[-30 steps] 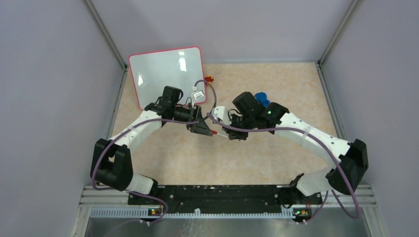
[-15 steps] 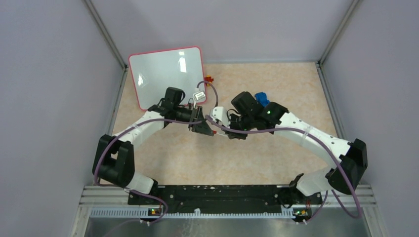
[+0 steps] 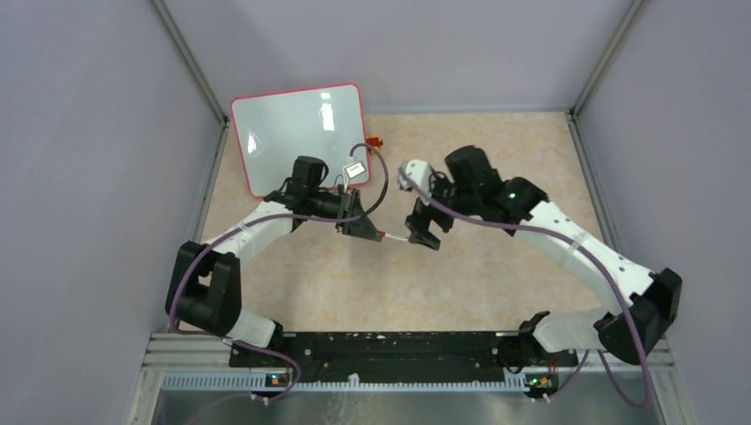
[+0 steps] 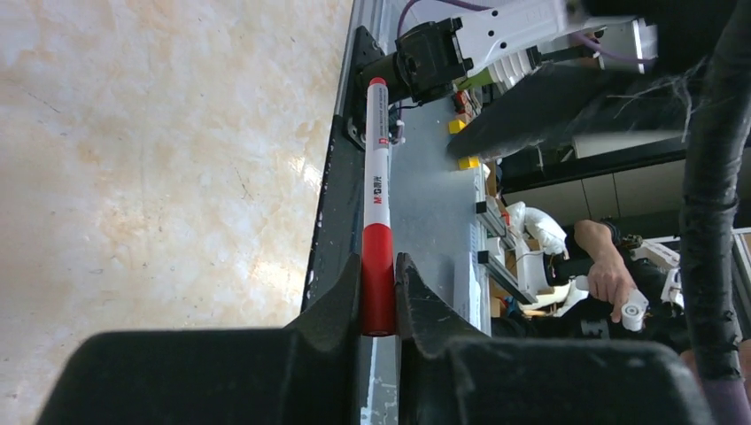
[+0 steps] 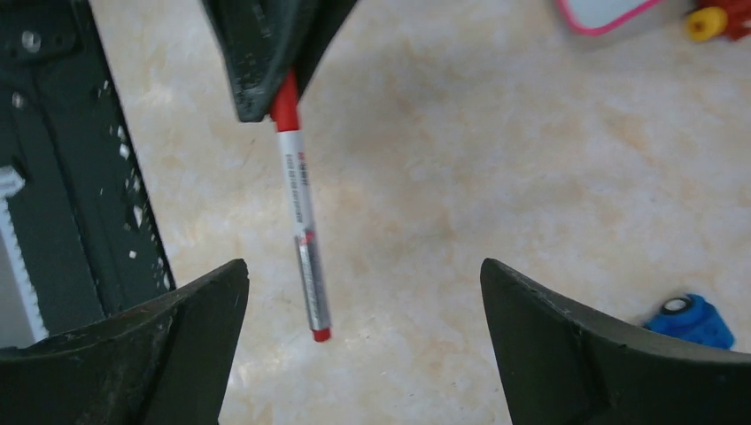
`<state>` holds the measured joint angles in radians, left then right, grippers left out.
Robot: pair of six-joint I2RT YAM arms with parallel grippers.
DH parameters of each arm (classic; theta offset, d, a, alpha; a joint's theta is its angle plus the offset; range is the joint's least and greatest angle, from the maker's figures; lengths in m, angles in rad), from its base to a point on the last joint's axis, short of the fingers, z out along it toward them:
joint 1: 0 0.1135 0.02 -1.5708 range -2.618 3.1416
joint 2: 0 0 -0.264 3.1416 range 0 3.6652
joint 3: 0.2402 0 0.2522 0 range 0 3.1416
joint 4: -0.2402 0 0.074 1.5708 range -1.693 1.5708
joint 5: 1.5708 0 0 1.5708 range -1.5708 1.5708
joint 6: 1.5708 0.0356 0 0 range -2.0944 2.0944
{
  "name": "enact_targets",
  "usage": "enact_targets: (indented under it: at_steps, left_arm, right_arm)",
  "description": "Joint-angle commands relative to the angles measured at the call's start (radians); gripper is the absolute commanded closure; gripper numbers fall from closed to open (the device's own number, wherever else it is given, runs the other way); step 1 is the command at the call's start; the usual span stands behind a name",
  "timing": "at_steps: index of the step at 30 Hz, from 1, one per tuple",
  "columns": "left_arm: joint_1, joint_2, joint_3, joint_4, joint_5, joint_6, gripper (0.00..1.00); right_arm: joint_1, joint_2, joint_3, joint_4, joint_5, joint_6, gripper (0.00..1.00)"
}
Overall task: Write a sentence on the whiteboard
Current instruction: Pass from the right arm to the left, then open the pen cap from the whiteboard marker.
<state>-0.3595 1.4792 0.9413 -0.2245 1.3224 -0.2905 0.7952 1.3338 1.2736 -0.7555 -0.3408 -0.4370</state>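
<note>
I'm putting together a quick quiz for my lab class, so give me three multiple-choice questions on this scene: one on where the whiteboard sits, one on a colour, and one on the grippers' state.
1. Where is the whiteboard?
A. at the far left corner of the table
B. at the near right corner
C. between the two arms' fingers

2. What colour is the gripped end of the marker?
A. blue
B. red
C. green

3. Which arm holds the marker?
A. the right one
B. both
C. the left one

Answers:
1 A: the top view shows it at the far left corner.
2 B: the left wrist view shows the red end between the fingers.
3 C: the left gripper is shut on the marker, and the right gripper has its jaws wide apart, not touching it.
</note>
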Motion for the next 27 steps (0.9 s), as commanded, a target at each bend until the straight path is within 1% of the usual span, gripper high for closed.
enact_targets:
  at_steps: [1,4,6,9,10,11,13,16,18,20,24,27]
  left_arm:
    - [0.039,-0.063,-0.004,0.173,0.068,-0.075,1.0]
    - [0.071,-0.095,-0.026,0.418,0.075,-0.242,1.0]
    - [0.095,-0.123,-0.066,0.675,0.065,-0.418,1.0]
    - [0.113,-0.136,-0.121,1.088,0.01,-0.678,1.0]
    - [0.115,-0.127,-0.124,1.185,-0.001,-0.743,1.0]
    - [0.116,-0.115,-0.12,1.241,-0.01,-0.808,1.0]
    - [0.116,-0.088,-0.111,1.321,-0.03,-0.871,1.0]
    - [0.114,-0.059,-0.114,1.438,-0.052,-0.954,1.0]
    - [0.114,-0.043,-0.119,1.52,-0.061,-1.015,1.0]
    - [0.111,-0.035,-0.116,1.549,-0.066,-1.046,1.0]
    - [0.105,-0.045,-0.131,1.564,-0.08,-1.054,1.0]
    - [0.102,-0.062,-0.146,1.556,-0.089,-1.044,1.0]
  right_arm:
    - [-0.128,-0.125,0.035,0.184,-0.128,0.144,0.01]
    - [-0.141,-0.121,0.071,0.195,-0.164,0.214,0.01]
    - [-0.165,-0.119,0.083,0.223,-0.226,0.291,0.01]
    - [-0.224,-0.113,0.088,0.285,-0.326,0.423,0.01]
    - [-0.244,-0.105,0.088,0.302,-0.358,0.474,0.01]
    - [-0.253,-0.096,0.091,0.309,-0.378,0.494,0.01]
    - [-0.255,-0.079,0.089,0.337,-0.414,0.536,0.01]
    - [-0.255,-0.064,0.068,0.423,-0.486,0.657,0.07]
    - [-0.254,-0.054,0.045,0.502,-0.538,0.75,0.14]
    - [-0.255,-0.04,0.027,0.569,-0.579,0.821,0.22]
    - [-0.255,-0.023,0.006,0.655,-0.595,0.911,0.39]
    - [-0.253,-0.011,-0.011,0.706,-0.596,0.967,0.49]
